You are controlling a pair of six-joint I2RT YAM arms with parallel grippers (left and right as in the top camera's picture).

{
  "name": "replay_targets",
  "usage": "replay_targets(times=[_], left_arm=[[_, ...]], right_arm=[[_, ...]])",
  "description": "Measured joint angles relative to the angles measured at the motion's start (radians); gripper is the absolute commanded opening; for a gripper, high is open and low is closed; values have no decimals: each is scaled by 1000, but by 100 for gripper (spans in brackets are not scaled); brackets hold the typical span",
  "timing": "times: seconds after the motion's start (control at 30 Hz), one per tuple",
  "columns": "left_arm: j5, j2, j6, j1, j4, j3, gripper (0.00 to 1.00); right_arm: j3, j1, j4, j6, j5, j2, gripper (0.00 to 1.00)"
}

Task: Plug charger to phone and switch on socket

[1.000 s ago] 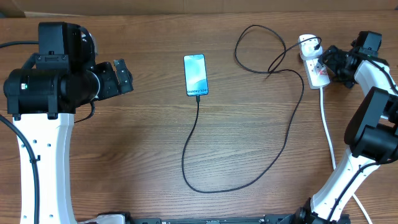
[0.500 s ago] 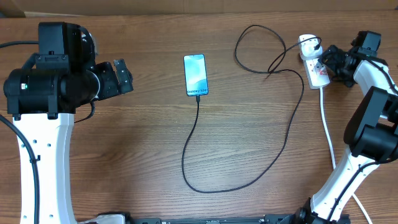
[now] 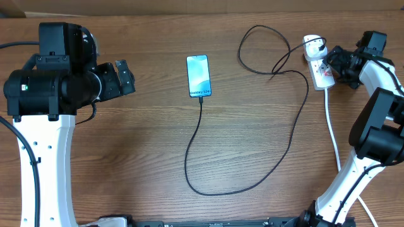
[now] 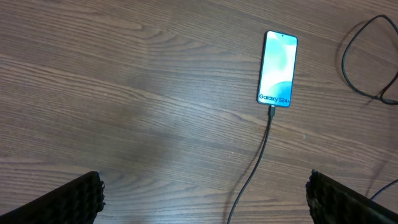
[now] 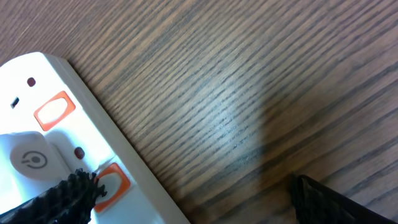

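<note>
The phone lies screen up at the table's middle back, lit light blue; it also shows in the left wrist view. The charger, a thin black cable, has its tip in the phone's near end and loops round to the socket, a white power strip at the back right. My right gripper is open, one finger over an orange switch of the socket. My left gripper is open and empty, left of the phone.
The socket's thick white cord runs toward the front along the right side beside my right arm. The charger cable crosses the left wrist view between the fingers. Another orange switch sits farther along the strip.
</note>
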Motion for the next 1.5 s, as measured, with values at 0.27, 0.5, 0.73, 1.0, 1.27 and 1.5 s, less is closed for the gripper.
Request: replay_targets(times=[0.27,0.5,0.73,1.0,1.27,1.5], left_arm=[[0,0,0,0,0,0,100],[0,0,0,0,0,0,100],[0,0,0,0,0,0,100],[0,0,0,0,0,0,100],[0,0,0,0,0,0,100],[0,0,0,0,0,0,100]], right_arm=[[3,2,-12,-15,0,0,100],[14,2,-43,-14,-7,0,100],[19,8,-110,-21,-25,-22,100],[9,-3,-204,-21,-14,-247,100],[10,-50,-360,-21,-9,-565,100],[9,-55,-553,10,-11,-756,100]])
